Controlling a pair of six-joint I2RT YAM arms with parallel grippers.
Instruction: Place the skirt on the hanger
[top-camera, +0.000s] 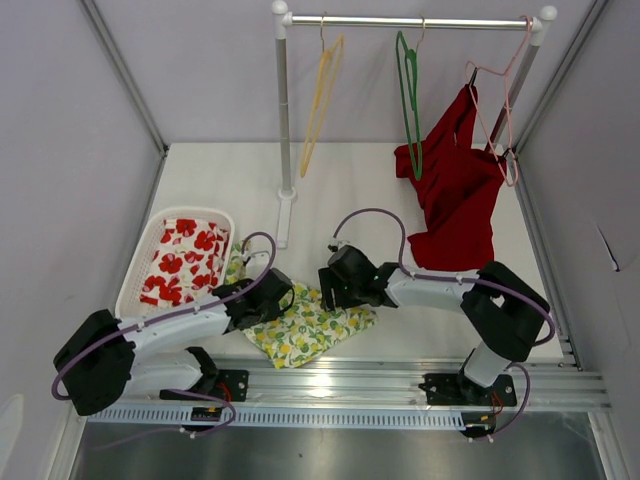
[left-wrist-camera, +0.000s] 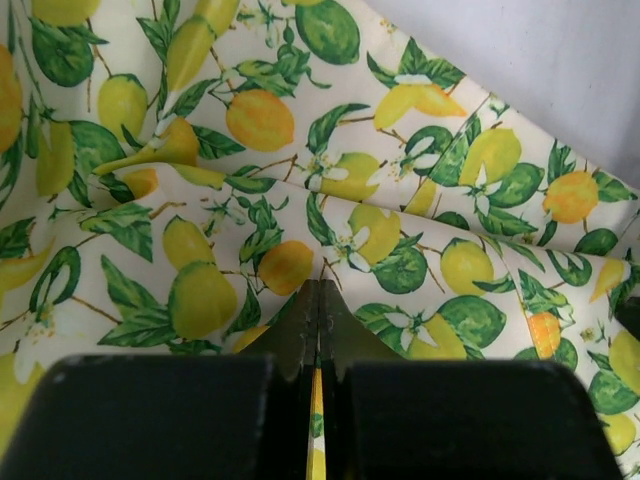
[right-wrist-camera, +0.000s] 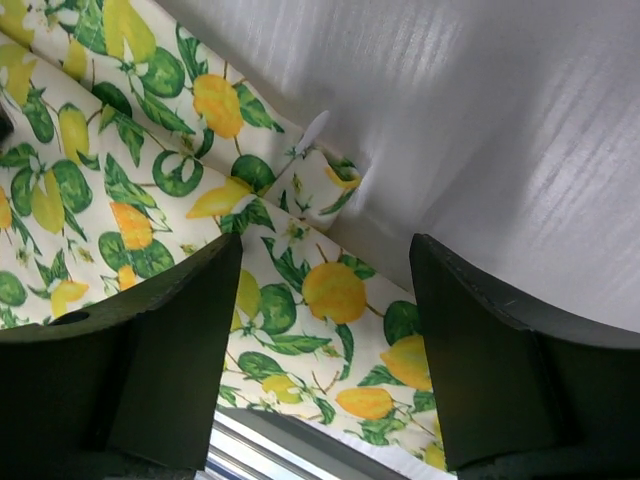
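Observation:
The skirt, white with a lemon and leaf print, lies crumpled on the table between the two arms. My left gripper rests on its left part and is shut on a fold of the cloth. My right gripper is open over the skirt's right edge, its fingers apart with the cloth below them. A yellow hanger and a green hanger hang empty on the rail at the back.
A pink hanger at the rail's right end carries a red garment. A white basket with red-flowered cloth stands at the left. The rail's post stands mid-table. The metal front rail runs along the near edge.

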